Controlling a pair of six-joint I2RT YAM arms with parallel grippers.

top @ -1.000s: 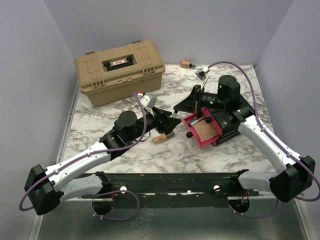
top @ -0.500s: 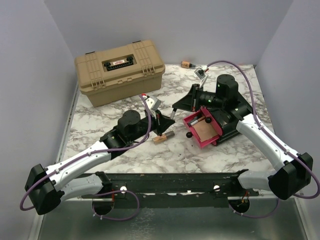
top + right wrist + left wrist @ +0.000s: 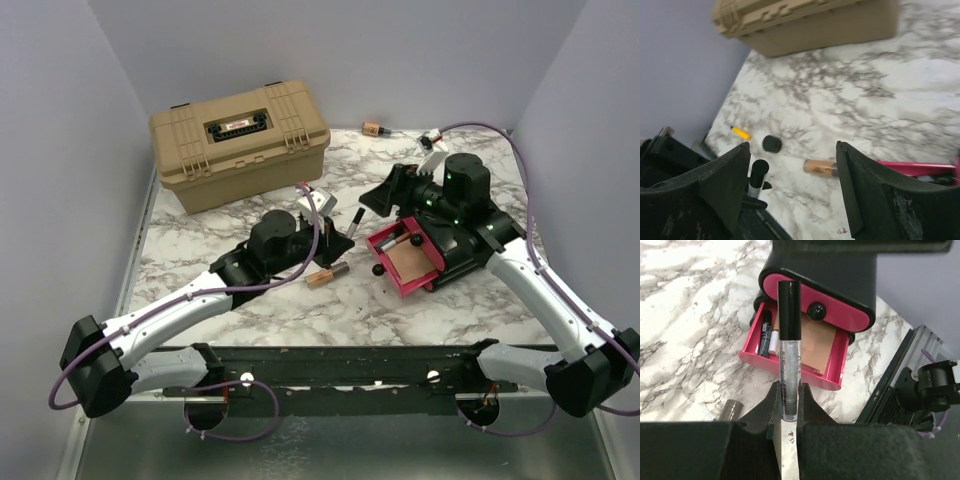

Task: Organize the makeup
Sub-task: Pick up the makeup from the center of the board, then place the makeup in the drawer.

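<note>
1. Some of the task is done. In the upper middle of the left wrist view, a pink drawer (image 3: 815, 380) stands pulled out of a black box (image 3: 820, 265). Inside it lie a square compact (image 3: 812, 347) and, at its left end, a black-and-grey tube (image 3: 765, 334). A small white piece lies beside that tube, and I cannot tell what it is.
2. Some of it is left. In the centre of the top view, a copper lipstick (image 3: 327, 274) lies loose on the marble table (image 3: 440, 310), just left of the drawer. A second copper piece (image 3: 373, 128) lies at the upper middle of that frame, well apart from the drawer. In the right wrist view, a small black jar (image 3: 772, 143) sits left of centre, near a yellow pen (image 3: 741, 132). I judge the job to be about midway, with several pieces yet to be put away.
3. My left gripper (image 3: 788, 390) is closed almost fully and pinches a gloss tube (image 3: 789, 340) by its lower end. The tube has a clear body and a black cap. It stands upright in the middle of the left wrist frame, with its cap in front of the drawer and box.
4. My right gripper (image 3: 792, 150) has its jaws spread wide and holds nothing. Bare marble, the loose lipstick, the small black jar and a black-capped tube show between the fingers. In the top view it sits right of centre, just above the drawer.
</note>
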